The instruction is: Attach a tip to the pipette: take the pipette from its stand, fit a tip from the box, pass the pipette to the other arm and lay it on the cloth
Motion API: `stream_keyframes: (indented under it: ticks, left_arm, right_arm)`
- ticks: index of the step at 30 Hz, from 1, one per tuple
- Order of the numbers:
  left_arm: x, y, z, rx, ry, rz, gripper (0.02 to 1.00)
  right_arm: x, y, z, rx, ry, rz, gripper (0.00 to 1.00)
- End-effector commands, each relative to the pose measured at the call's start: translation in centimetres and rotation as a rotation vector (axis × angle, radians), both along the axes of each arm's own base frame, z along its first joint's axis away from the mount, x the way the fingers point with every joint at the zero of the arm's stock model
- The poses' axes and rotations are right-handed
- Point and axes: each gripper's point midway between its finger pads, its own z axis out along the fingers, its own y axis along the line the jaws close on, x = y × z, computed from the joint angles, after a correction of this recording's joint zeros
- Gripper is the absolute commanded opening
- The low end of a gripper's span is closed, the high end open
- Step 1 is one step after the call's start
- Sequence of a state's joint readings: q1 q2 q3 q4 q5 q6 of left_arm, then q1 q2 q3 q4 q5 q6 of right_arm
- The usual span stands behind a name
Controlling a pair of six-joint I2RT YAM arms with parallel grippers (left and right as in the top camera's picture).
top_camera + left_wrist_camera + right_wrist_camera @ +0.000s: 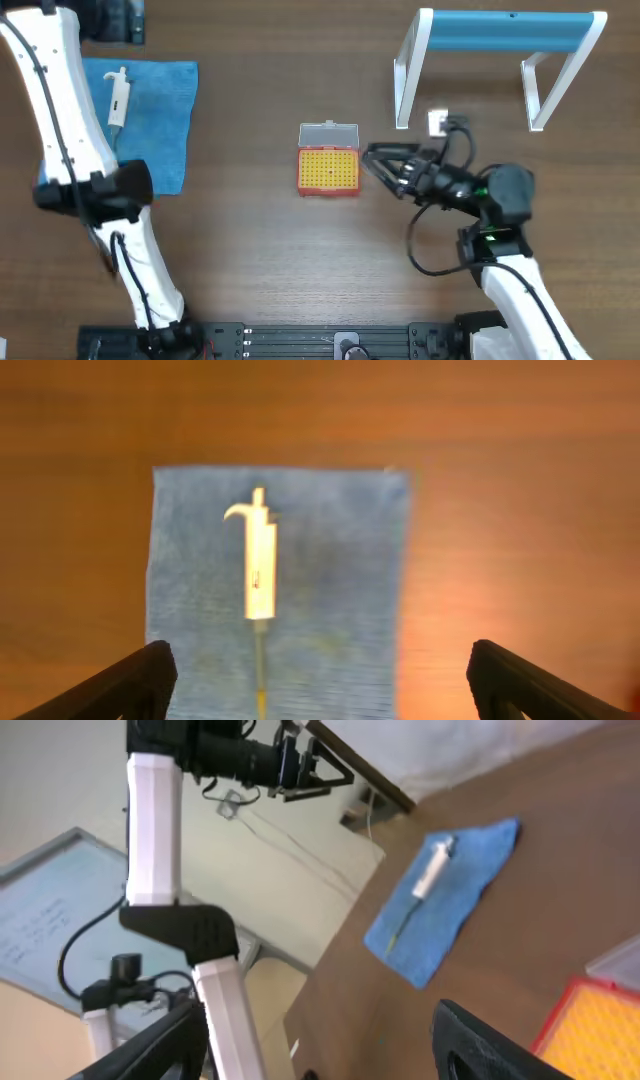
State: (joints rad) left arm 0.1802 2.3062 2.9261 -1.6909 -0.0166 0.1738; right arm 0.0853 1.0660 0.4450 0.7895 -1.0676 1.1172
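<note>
The white pipette [117, 97] lies on the blue cloth [165, 110] at the table's far left, with nothing holding it. A thin yellowish tip [262, 698] sits on its shaft. My left gripper [320, 685] hangs open high above the cloth [340, 560], looking down on the pipette [260, 565]. The tip box [328, 172], yellow rack with its clear lid folded back, stands mid-table. My right gripper [376, 165] is open and empty just right of the box, tilted upward. Its view shows the cloth [470, 885], the pipette [432, 870] and a corner of the box [600, 1025].
The white-and-blue pipette stand [500, 40] stands at the back right. The left arm [70, 130] rises over the cloth's left edge and shows tall in the right wrist view [155, 830]. Bare wooden table [250, 260] lies in front of the box.
</note>
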Motion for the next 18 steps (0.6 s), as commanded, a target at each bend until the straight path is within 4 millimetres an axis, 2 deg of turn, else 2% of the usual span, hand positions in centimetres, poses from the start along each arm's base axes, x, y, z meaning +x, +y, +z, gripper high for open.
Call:
stream_keyframes:
  ticks: [1, 2, 4, 5, 6, 7, 8, 10, 12, 13, 15, 16, 18]
  left_arm:
    - [-6.0, -4.7, 7.6, -0.015, -0.114, -0.047, 0.943]
    - [-9.1, -5.5, 9.0, -0.046, -0.126, -0.008, 0.945]
    - [-13.2, -7.0, 9.6, -0.126, -0.119, 0.001, 0.943]
    - [-17.4, -7.8, 8.8, -0.180, -0.084, 0.034, 0.945]
    - [-19.7, -8.6, 7.7, -0.225, -0.080, 0.055, 0.943]
    - [-21.0, -9.8, 6.5, -0.254, -0.098, 0.033, 0.943]
    - [-21.9, -10.8, 5.2, -0.279, -0.119, 0.032, 0.945]
    - [-24.6, -12.4, -0.2, -0.343, -0.141, 0.110, 0.943]
    - [-27.1, -11.4, -4.7, -0.348, -0.161, 0.249, 0.945]
    - [-27.6, -11.2, -6.7, -0.367, -0.218, 0.267, 0.945]
    - [-26.7, -11.0, -9.4, -0.396, -0.355, 0.252, 0.947]
    - [-26.8, -10.7, -10.7, -0.382, -0.364, 0.264, 0.947]
    - [-27.8, -10.0, -15.8, -0.334, -0.291, 0.292, 0.947]
  right_arm:
    - [-2.7, -2.9, 5.1, -0.022, -0.181, -0.036, 0.717]
    - [-3.3, -3.9, 5.1, -0.041, -0.173, -0.057, 0.717]
    - [-3.9, -5.0, 4.5, -0.080, -0.169, -0.098, 0.717]
    - [-4.3, -6.0, 4.1, -0.122, -0.201, -0.146, 0.717]
    - [-4.5, -6.7, 4.0, -0.158, -0.244, -0.171, 0.717]
    - [-4.7, -7.2, 3.8, -0.177, -0.258, -0.184, 0.717]
    - [-4.9, -7.6, 3.7, -0.193, -0.274, -0.185, 0.717]
    - [-5.2, -8.6, 3.4, -0.200, -0.256, -0.186, 0.717]
    - [-5.6, -9.1, 3.4, -0.206, -0.254, -0.176, 0.717]
    - [-5.8, -9.4, 3.6, -0.214, -0.263, -0.181, 0.717]
    - [-6.1, -9.8, 4.0, -0.236, -0.292, -0.183, 0.720]
    - [-6.2, -9.8, 4.1, -0.244, -0.303, -0.184, 0.717]
    - [-6.4, -10.0, 4.1, -0.254, -0.309, -0.182, 0.720]
